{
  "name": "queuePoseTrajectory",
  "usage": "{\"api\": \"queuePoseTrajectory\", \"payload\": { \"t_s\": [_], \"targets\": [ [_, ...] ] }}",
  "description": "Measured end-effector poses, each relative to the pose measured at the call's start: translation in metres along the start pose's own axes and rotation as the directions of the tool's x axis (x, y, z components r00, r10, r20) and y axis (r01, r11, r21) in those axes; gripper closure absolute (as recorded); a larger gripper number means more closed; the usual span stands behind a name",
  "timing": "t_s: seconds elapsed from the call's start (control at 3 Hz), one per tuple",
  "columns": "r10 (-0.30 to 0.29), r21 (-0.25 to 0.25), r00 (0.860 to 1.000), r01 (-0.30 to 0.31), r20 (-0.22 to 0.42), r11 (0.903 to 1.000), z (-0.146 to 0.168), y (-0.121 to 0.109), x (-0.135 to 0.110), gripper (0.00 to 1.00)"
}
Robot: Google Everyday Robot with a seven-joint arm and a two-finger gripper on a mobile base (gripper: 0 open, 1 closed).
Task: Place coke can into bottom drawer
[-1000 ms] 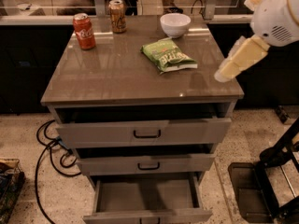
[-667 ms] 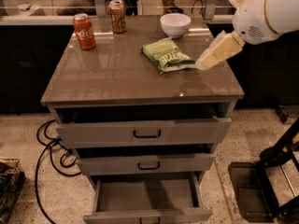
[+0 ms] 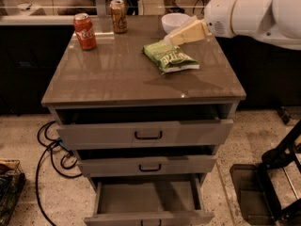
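The red coke can [image 3: 85, 31] stands upright at the far left of the cabinet top [image 3: 117, 74]. The bottom drawer [image 3: 148, 199] is pulled out and its grey interior shows nothing inside. My gripper [image 3: 175, 38] reaches in from the upper right on a white arm. It hovers above the green chip bag, in front of the white bowl, well to the right of the coke can and holding nothing I can see.
A brownish-gold can [image 3: 118, 16] stands just right of the coke can. A green chip bag [image 3: 170, 57] and a white bowl [image 3: 175, 22] lie on the cabinet top. The top drawer [image 3: 146, 133] and middle drawer [image 3: 148, 165] are slightly open. Cables [image 3: 51, 159] lie on the floor left; a black stand [image 3: 268, 182] is right.
My gripper has moved left from beyond the cabinet's right edge to above the chip bag. The cans, bag and drawers have not moved.
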State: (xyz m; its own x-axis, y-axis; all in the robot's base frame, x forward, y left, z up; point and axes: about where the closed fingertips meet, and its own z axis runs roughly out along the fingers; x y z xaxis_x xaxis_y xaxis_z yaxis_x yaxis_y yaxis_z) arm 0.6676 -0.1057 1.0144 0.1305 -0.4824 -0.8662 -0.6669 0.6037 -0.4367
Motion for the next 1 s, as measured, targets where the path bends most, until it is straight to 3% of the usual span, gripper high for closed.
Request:
{"api": "queuePoseTrajectory", "payload": {
  "t_s": [0.33,0.67,1.0],
  "targets": [
    [0.037,0.016,0.992,-0.039,0.121,0.9991,0.024,-0.004,-0.024,0.00],
    [0.037,0.016,0.992,-0.039,0.121,0.9991,0.024,-0.004,-0.024,0.00],
    [0.067,0.018,0.989,-0.070,0.134,0.9974,0.048,0.001,-0.020,0.00]
  ]
}}
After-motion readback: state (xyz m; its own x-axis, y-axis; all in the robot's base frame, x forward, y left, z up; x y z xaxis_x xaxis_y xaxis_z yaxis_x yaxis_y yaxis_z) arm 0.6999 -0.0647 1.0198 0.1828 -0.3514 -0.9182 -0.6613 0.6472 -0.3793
